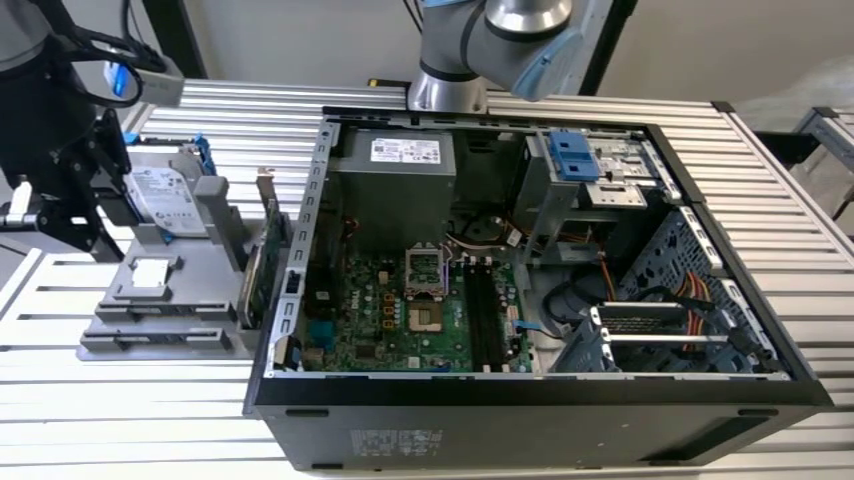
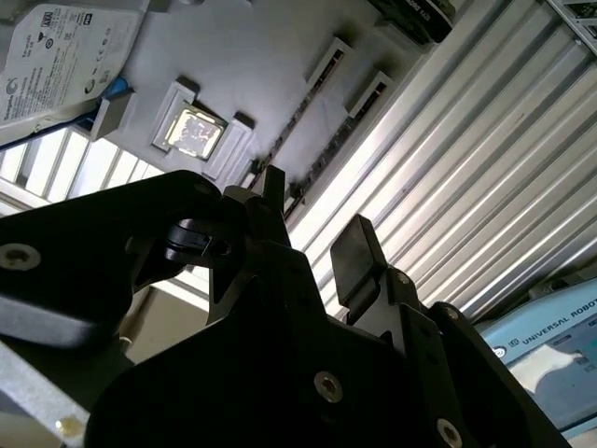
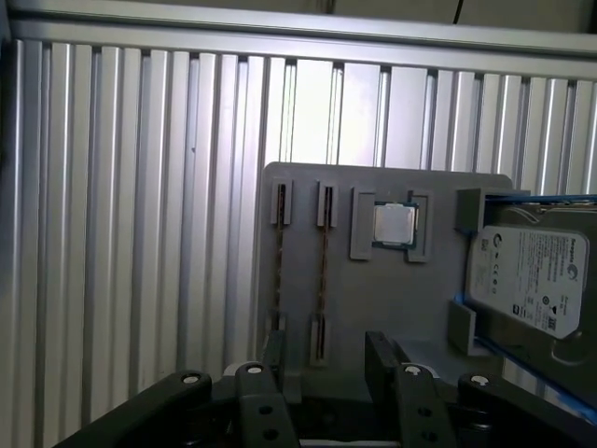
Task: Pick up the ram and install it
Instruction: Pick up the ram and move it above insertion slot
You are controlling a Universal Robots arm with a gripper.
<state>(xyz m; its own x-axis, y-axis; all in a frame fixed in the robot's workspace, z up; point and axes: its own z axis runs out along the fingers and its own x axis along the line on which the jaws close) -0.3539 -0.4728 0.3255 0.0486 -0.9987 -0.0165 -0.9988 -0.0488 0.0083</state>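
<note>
A ribbed metal counter (image 1: 107, 420) carries an open computer case (image 1: 534, 425); inside it, in the exterior view, a green motherboard (image 1: 387, 320) lies toward seven o'clock and a grey power supply (image 1: 394, 180) toward eleven; at the case's nine o'clock sits a grey holder (image 1: 134, 335); a silver hard drive (image 1: 167, 200) leans at its twelve o'clock end, with a processor chip (image 1: 151, 270) at the drive's six o'clock.

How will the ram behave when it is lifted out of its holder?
Likely stiff and light: the ram is a thin board standing on edge in the grey holder's slots. Held only at its ends, it may tilt or jam if the open hand pulls unevenly.
</note>
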